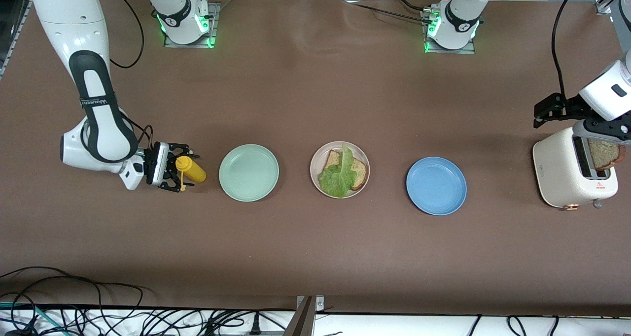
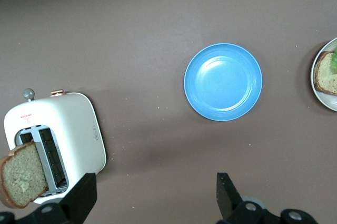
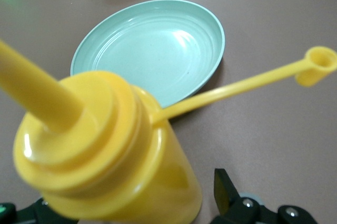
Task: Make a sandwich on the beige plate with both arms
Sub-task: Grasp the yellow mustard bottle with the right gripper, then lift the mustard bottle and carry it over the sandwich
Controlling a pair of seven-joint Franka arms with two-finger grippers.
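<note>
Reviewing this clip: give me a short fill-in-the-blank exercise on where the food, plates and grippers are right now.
1. The lettuce leaf lies on a bread slice on the ____ plate.
2. The second bread slice sticks out of the ____.
3. The open right gripper is around the yellow ____, beside the mint-green plate.
4. The open left gripper hangs by the toaster's edge, toward the ____ plate.

Missing words: beige; toaster; bottle; blue
</note>
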